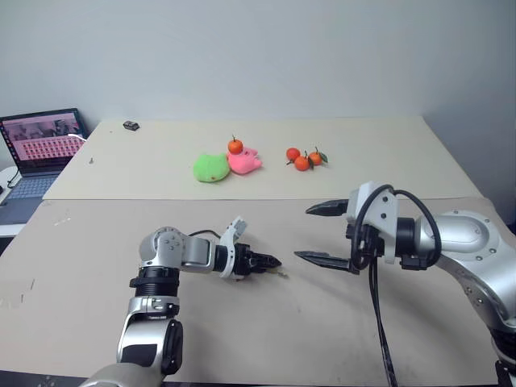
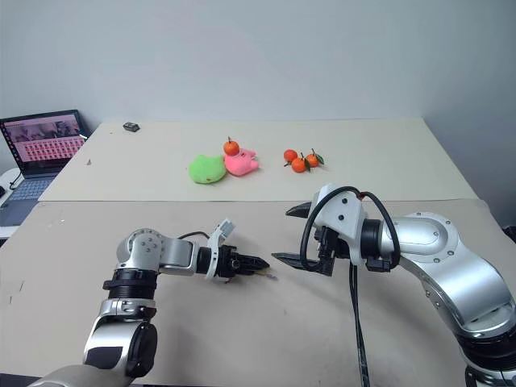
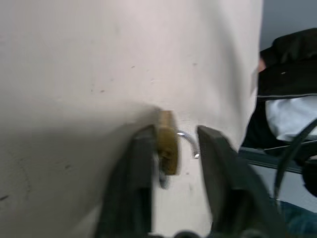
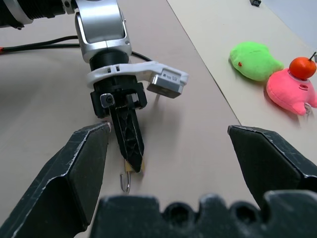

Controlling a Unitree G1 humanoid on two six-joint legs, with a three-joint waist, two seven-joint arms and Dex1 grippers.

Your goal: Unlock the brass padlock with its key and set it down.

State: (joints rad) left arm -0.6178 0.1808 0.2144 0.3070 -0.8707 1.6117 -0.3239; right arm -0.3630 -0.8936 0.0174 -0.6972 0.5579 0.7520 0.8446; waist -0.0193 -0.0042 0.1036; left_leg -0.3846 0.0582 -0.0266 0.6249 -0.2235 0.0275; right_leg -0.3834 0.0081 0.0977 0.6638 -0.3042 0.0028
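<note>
One small, stiff, slick padlock [image 3: 167,144] lay on the desk [image 1: 322,322] between the left tool's [image 3: 173,148] parted fingers, shackle sprung, while the right tool [image 1: 326,234] gaped empty; best gripped across its flat brass body.

Brass padlock [image 3: 167,144] on the table [image 1: 242,322], between left end effector [image 1: 270,262] fingers, right end effector [image 1: 322,234] beside.

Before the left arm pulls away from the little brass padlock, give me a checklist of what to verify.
1. The silver shackle of the small brass padlock sprung open: ok.
2. The padlock resting on the beige table: ok, apparently.
3. The left gripper fully released: not ok, jaws parted but one finger touches the body.
4. The thin silvery key in the lock: cannot tell.
5. The right gripper open, empty, apart from the padlock: ok.
</note>
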